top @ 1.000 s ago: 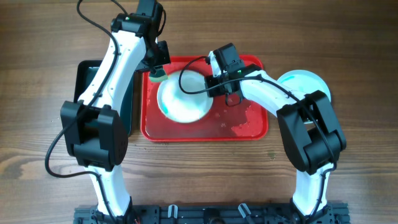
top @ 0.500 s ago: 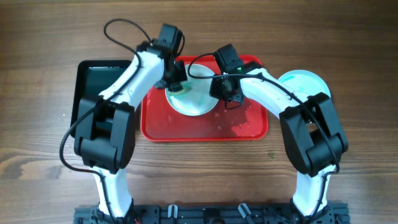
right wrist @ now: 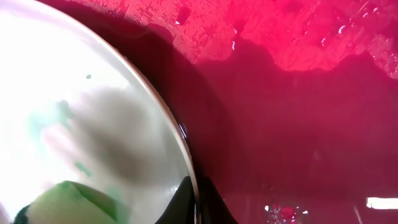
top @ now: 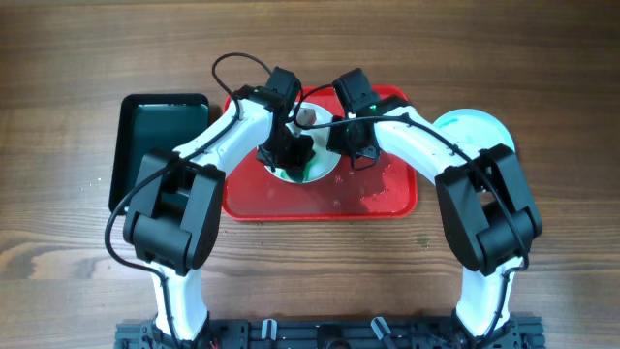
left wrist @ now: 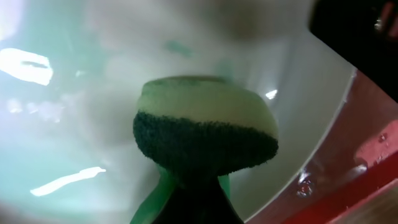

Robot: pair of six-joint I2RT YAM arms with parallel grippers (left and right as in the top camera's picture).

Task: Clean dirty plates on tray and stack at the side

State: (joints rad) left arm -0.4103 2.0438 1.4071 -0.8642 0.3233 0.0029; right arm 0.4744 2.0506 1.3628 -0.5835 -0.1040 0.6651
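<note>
A brown wooden table (top: 58, 78) carries everything. At the left lies a black tray (top: 160, 126), just beside the red tray (top: 378, 199), whose wet floor shows droplets and pale suds. The plate (right wrist: 81, 93) sits in the red tray's left half, white to pale aqua, with faint teal streaks and green flecks across its face. The left gripper (top: 291, 153) is clamped on a sponge (left wrist: 205, 130), dark green scourer below and pale foam above, pressed onto the plate's front part. The right gripper (top: 356, 147) pinches the plate's right rim. Farther right, off the tray, another pale aqua plate (top: 480, 126) lies partly under the right arm.
</note>
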